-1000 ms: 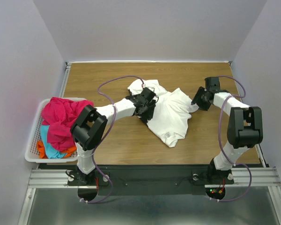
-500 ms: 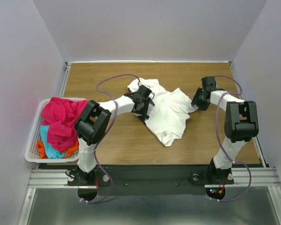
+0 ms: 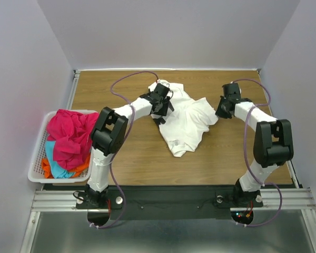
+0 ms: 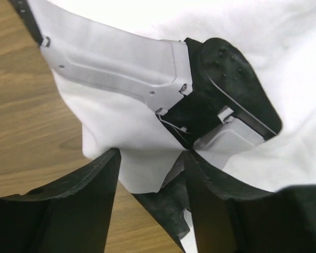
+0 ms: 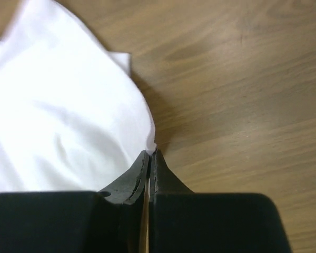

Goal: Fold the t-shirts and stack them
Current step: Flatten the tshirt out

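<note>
White lattice plastic forms the basket (image 3: 37,163) at the left edge of the counter (image 3: 121,158) in the top view, and it is heaped with a magenta t-shirt (image 3: 68,134) on top, a cyan t-shirt (image 3: 55,163) under it and an orange t-shirt (image 3: 79,169) showing at the bottom (all three crumpled, none folded). Well apart from the basket, the white t-shirt (image 3: 187,124) lies rumpled mid-counter, with the left gripper (image 3: 160,103) over its left part and the right gripper (image 3: 220,112) at its right edge. From the left wrist, the left gripper (image 4: 150,155) has its jaws a little apart with a flap of the white t-shirt (image 4: 284,79) in the gap; whether they pinch it I cannot tell, and a grey-white and black print crosses the cloth. From the right wrist, the right gripper (image 5: 150,155) has its jaws pressed together on the very edge of the white t-shirt (image 5: 58,105), which spreads to the left over the wood.
</note>
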### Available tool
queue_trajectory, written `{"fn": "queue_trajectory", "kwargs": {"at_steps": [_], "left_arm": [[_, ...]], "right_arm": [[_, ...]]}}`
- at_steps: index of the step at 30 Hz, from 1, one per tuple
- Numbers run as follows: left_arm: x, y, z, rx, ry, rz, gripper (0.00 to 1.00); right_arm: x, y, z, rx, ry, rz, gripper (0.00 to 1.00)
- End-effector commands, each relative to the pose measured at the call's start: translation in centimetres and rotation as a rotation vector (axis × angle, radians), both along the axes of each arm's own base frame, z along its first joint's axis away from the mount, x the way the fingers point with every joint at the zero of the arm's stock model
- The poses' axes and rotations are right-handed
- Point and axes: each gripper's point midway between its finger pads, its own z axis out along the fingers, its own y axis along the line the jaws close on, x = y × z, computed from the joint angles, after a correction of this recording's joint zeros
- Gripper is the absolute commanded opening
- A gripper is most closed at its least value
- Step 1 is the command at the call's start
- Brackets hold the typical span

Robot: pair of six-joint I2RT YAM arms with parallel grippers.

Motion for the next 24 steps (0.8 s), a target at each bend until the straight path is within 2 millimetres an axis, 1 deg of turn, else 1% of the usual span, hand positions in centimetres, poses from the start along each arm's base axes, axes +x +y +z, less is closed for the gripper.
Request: {"fn": "queue_trajectory", "kwargs": {"at_steps": [1,2,3,4,5,6,7,8,9,10,11,12,13,14,15,16,17,18,19,20,22,23,24], "left_arm": [[1.8,1.0,9.8,-0.135,-0.199,0.048,0.68],[1.6,1.7,11.1,-0.176,-0.210,0.085,0.70],[1.2,2.9,14.1,-0.219,-0.253,0.108,0.71],[1.2,4.5,14.9,-0.236,-0.259,0.138,0.74],[0.3,6.1,16.4,-0.260,-0.277,0.170,0.75],[-0.2,7.1,16.9,-0.263,-0.281,0.188,0.76],[-0.6,8.2,17.4,-0.260,-0.290,0.210,0.77],[-1.4,9.9,16.9,-0.244,-0.271,0.243,0.77],[-2.2,11.1,18.7,-0.253,-0.310,0.265,0.77],[-2.8,11.9,19.1,-0.255,-0.318,0.281,0.78],[-3.7,13.2,18.4,-0.241,-0.305,0.308,0.78],[-4.6,13.9,19.9,-0.271,-0.337,0.323,0.78],[-5.5,14.6,19.2,-0.265,-0.321,0.338,0.78],[-6.1,15.2,19.4,-0.272,-0.322,0.353,0.78],[-6.9,16.1,20.2,-0.283,-0.341,0.373,0.77],[-7.7,16.8,19.4,-0.273,-0.320,0.400,0.78],[-8.2,17.3,19.3,-0.275,-0.320,0.415,0.78],[-9.0,17.9,20.1,-0.286,-0.345,0.432,0.77],[-9.7,18.3,19.1,-0.282,-0.326,0.446,0.78],[-10.4,18.6,19.5,-0.296,-0.343,0.453,0.78],[-11.0,18.9,19.1,-0.304,-0.339,0.460,0.78],[-11.4,18.9,18.1,-0.296,-0.319,0.457,0.78],[-11.7,18.7,17.9,-0.303,-0.311,0.444,0.78]], "right_arm": [[3.0,2.8,9.4,0.029,-0.245,0.126,0.01],[2.8,5.5,10.4,0.072,-0.264,0.203,0.01],[3.1,7.2,11.7,0.097,-0.290,0.244,0.01],[3.0,8.9,12.2,0.126,-0.299,0.271,0.01],[2.2,12.6,12.2,0.168,-0.288,0.356,0.01],[2.1,14.5,12.4,0.187,-0.289,0.391,0.01],[2.5,16.8,14.0,0.218,-0.319,0.422,0.01],[1.8,20.6,12.9,0.251,-0.283,0.495,0.01],[1.7,22.7,13.1,0.279,-0.281,0.532,0.01],[2.4,25.3,15.1,0.319,-0.318,0.567,0.01],[1.2,28.7,15.4,0.351,-0.312,0.640,0.01],[1.2,30.7,13.7,0.360,-0.275,0.673,0.01],[1.3,32.7,15.4,0.384,-0.310,0.707,0.01],[-0.4,35.3,15.3,0.409,-0.296,0.769,0.01],[-1.1,36.5,15.1,0.423,-0.286,0.801,0.01],[-2.6,38.2,14.4,0.450,-0.254,0.851,0.01],[-3.4,38.9,13.8,0.466,-0.229,0.879,0.02],[-4.4,39.6,13.3,0.486,-0.204,0.913,0.03],[-5.4,40.1,12.4,0.507,-0.165,0.940,0.05],[-7.8,40.8,11.3,0.552,-0.097,1.002,0.10],[-9.9,40.9,10.2,0.570,-0.041,1.043,0.18],[-11.1,40.9,10.5,0.575,-0.034,1.074,0.30],[-12.0,40.0,9.6,0.562,-0.004,1.075,0.38]]}}
